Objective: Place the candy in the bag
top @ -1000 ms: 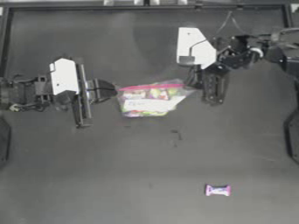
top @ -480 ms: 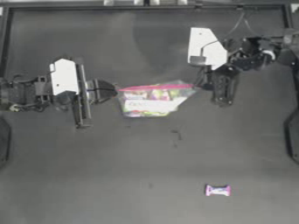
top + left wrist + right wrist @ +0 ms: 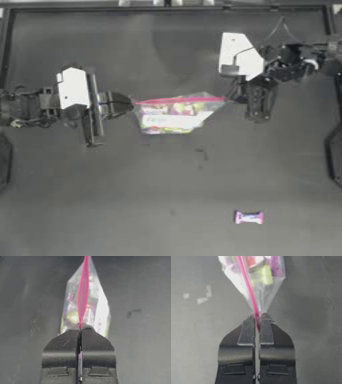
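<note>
Both grippers are pinching the bag (image 3: 175,115) by its pink strip.
The left gripper (image 3: 80,331) is clamping one end, the right gripper (image 3: 257,321) the other, stretching it between them above mid-table. The candy (image 3: 249,217) is lying well apart, nearer the table's (image 3: 100,200) front edge.

The bag (image 3: 175,115) is clear, shiny plastic with a pink strip. The candy (image 3: 249,217) has a shiny wrapper. The counter (image 3: 133,200) is dark, dull and a bit scuffed. The fingers (image 3: 63,348) look like matt black plastic.
</note>
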You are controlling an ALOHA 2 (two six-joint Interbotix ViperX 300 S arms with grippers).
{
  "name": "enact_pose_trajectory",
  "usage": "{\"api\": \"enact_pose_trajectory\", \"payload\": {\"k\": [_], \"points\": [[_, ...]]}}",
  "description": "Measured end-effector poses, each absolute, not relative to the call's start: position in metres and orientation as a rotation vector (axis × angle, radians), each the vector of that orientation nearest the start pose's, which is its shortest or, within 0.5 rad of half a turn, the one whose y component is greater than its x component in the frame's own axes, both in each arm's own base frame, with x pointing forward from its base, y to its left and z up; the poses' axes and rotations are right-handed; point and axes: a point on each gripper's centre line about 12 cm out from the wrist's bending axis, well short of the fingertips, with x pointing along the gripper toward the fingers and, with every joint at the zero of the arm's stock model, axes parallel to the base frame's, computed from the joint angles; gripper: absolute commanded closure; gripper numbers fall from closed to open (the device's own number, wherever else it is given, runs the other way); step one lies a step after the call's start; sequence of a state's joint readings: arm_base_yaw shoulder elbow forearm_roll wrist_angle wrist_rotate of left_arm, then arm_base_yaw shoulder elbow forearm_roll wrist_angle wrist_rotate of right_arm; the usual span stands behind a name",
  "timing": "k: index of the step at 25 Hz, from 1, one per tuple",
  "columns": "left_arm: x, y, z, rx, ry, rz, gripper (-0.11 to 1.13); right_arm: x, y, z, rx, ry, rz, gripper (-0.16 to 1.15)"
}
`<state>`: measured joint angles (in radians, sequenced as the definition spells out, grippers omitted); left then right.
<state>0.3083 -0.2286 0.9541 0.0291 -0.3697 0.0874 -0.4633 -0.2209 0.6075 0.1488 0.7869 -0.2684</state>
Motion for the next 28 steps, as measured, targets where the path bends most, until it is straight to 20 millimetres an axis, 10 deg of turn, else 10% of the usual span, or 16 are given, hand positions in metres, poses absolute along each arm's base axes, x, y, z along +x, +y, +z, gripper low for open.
{"api": "enact_pose_trajectory", "payload": {"k": [28], "points": [[0.317, 0.078, 0.222, 0.096, 0.402, 0.205, 0.98, 0.297, -0.090, 0.266, 0.164, 0.961, -0.163, 0.92]]}}
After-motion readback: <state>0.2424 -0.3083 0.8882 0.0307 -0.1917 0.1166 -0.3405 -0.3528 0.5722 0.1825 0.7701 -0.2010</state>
